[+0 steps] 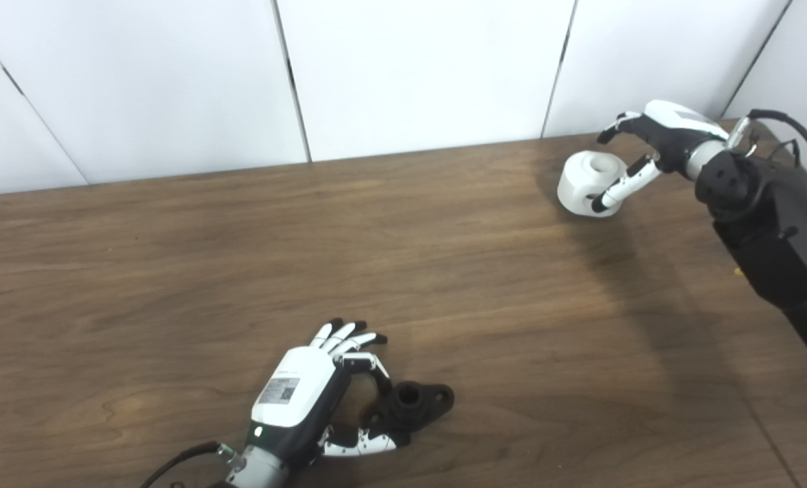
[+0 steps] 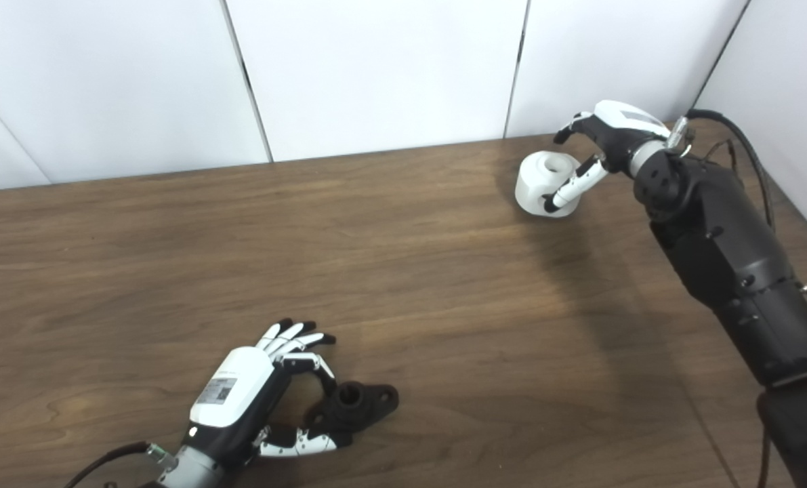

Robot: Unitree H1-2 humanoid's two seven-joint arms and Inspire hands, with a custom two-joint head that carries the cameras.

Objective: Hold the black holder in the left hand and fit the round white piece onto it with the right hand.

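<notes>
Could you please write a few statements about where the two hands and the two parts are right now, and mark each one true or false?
1. The black holder lies on the wooden table beside the left hand. True.
2. The round white piece already sits on the black holder. False: they lie far apart.
3. The right hand is at the round white piece, its thumb against the side. True.
4. The left hand has raised the holder clear of the table. False: it rests on the tabletop.
</notes>
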